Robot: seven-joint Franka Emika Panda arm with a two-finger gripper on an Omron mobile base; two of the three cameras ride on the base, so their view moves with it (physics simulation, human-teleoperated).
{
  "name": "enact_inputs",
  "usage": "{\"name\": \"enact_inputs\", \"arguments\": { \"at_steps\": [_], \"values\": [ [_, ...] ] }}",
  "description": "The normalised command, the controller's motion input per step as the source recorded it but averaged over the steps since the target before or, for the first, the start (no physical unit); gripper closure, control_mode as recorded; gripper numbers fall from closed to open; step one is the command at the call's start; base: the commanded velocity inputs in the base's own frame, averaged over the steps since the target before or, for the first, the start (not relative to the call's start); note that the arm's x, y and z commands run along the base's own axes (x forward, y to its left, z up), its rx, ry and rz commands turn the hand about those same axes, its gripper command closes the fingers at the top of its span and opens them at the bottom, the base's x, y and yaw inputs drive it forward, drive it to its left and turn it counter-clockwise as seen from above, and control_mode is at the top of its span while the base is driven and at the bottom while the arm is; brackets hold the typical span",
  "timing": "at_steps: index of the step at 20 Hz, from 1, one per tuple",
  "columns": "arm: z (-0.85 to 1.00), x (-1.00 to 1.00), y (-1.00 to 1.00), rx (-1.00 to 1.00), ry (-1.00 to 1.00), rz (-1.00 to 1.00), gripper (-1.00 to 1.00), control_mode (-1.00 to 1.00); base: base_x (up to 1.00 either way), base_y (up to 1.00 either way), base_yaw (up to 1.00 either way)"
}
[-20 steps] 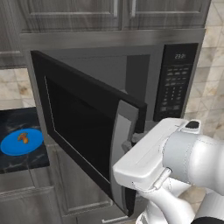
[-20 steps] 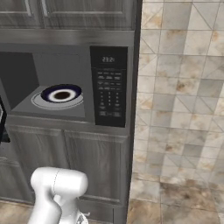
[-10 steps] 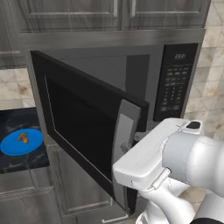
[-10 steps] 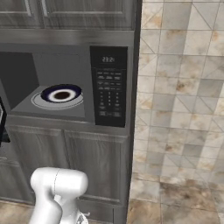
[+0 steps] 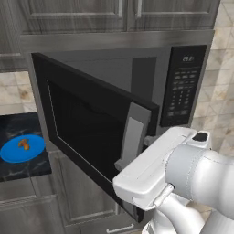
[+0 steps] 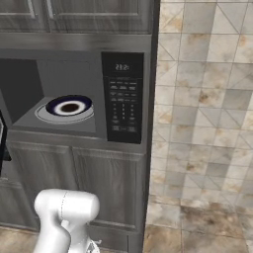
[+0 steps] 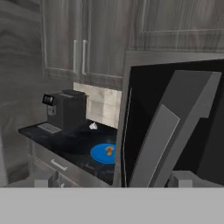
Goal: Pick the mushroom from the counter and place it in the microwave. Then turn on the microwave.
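One mushroom waits on the desk while our claw stands spread beside the open door.

We see the mushroom [image 5: 23,144] on a blue plate [image 5: 13,153] on the desk [image 5: 27,169], left of the microwave [image 6: 74,89]. Its door [image 5: 98,137] swings wide between arm and plate. Our claw [image 7: 114,181] holds nothing, fingers [image 7: 183,179] wide apart. We risk clipping that door when reaching across, or pinching so tiny a cap badly and knocking it off.

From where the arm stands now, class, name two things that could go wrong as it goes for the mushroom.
1. The open microwave door stands between the arm and the mushroom, so a direct reach may strike it.
2. The mushroom is small and sits on a blue plate; the tool could nudge the plate or knock the mushroom off.
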Motion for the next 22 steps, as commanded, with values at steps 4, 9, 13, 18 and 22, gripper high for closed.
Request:
{"name": "enact_inputs", "arguments": {
  "at_steps": [4, 9, 13, 18, 22],
  "values": [
    [0.01, -0.69, -0.35, 0.0, -0.05, 0.0, -1.0, -1.0, 0.0, 0.0, 0.0],
    [0.01, -0.81, -0.48, 0.0, -0.04, 0.0, -1.0, -1.0, 0.0, 0.0, 0.0],
    [0.0, -0.99, -0.55, 0.0, -0.05, -0.04, -1.0, -1.0, 0.0, 0.0, 0.0],
    [0.0, -1.0, -0.65, 0.02, -0.08, -0.21, -1.0, -1.0, 0.0, 0.0, 0.0],
    [0.0, -0.99, -0.5, 0.05, -0.09, -0.43, -1.0, -1.0, 0.0, 0.0, 0.0]
  ]
}}
